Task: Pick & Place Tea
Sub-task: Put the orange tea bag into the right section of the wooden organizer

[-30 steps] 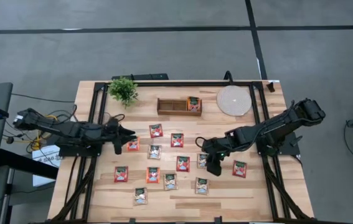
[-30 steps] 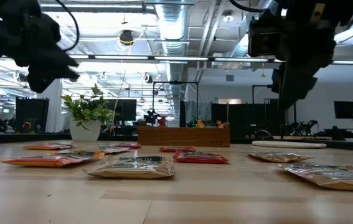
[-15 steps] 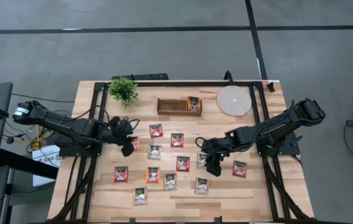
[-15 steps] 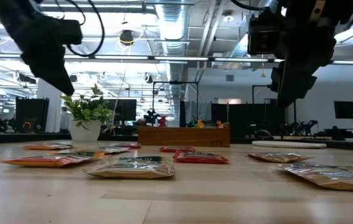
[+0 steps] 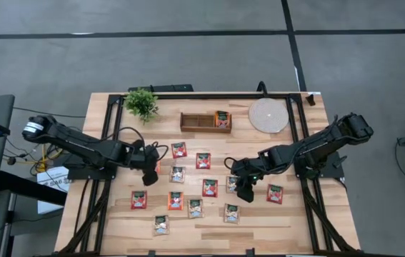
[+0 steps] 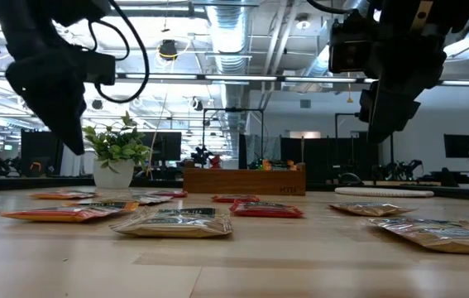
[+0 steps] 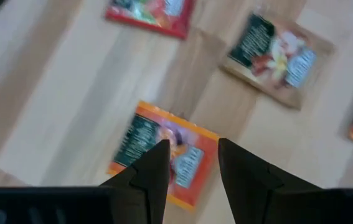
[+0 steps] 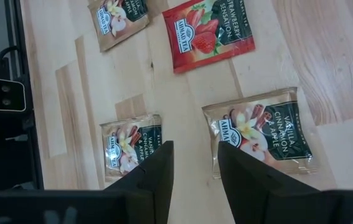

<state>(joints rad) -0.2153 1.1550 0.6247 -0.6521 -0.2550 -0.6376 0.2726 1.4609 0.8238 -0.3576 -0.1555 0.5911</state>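
1. Tea: small flat foil-type sachets lie scattered, none overlapping, across the middle of the table. One sachet already stands in the right end compartment of the wooden tray.
2. Handling, as judged: each sachet appears very light, thin and pliable, likely slick on the wood. Lying flat, it offers no raised edge. A pinch across one edge or corner, fingers pressed down to the tabletop, seems the workable hold; a centre grasp would probably slide or crumple it.
3. Left gripper: hangs directly above an orange sachet, near the table's left side. Its fingers stand a narrow gap apart and hold nothing.
4. Right gripper: waits over the table's right-centre, fingers likewise slightly parted and empty. A vanilla cinnamon sachet lies just beside its fingers, a red strawberry sachet farther off.
5. Surroundings: a potted plant stands at the far left corner and a round pale disc lies beside the tray's right end.
6. Obstructions: neighbouring sachets lie near the orange one but apart from it. Nothing tall stands between it and the tray.
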